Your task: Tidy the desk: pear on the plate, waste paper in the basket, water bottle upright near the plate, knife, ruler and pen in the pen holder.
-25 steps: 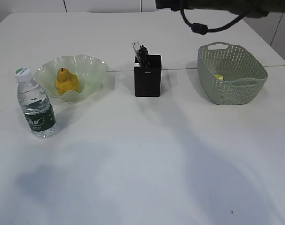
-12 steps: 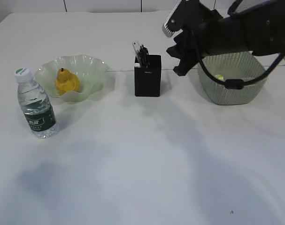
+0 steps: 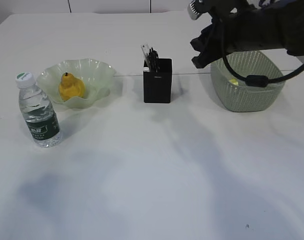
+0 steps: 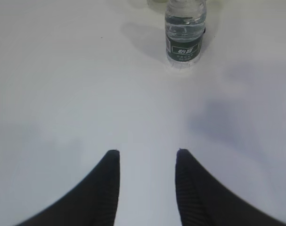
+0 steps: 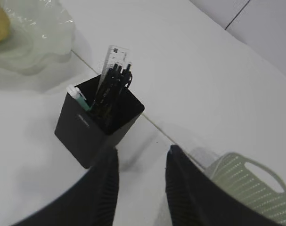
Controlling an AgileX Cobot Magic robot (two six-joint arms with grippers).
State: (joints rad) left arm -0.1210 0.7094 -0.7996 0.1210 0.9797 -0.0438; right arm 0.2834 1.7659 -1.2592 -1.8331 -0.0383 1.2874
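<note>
The yellow pear (image 3: 70, 86) lies in the pale green plate (image 3: 99, 67). The water bottle (image 3: 38, 112) stands upright just in front of the plate, on the desk (image 3: 152, 165). The black pen holder (image 3: 157, 85) holds the clear ruler (image 5: 112, 56), black pens (image 5: 117, 77) and a white, teal-tipped stick (image 5: 77, 96); the knife is hidden. The waste paper (image 3: 234, 82) lies in the basket (image 3: 247, 80). My right gripper (image 3: 197, 54) hangs open and empty in the air between holder and basket. My left gripper (image 4: 146, 153) is open over bare desk, well short of the bottle (image 4: 183, 33).
A seam between two tabletops (image 3: 192, 74) runs behind the pen holder. In the right wrist view the basket's handle rim (image 5: 256, 169) is at the lower right and the plate (image 5: 39, 33) at the upper left. A wall edge (image 3: 111, 6) lies beyond the far table.
My right arm has come down into the exterior view from the top edge, then drifted slightly up and to the right. The things on the desk have not moved.
</note>
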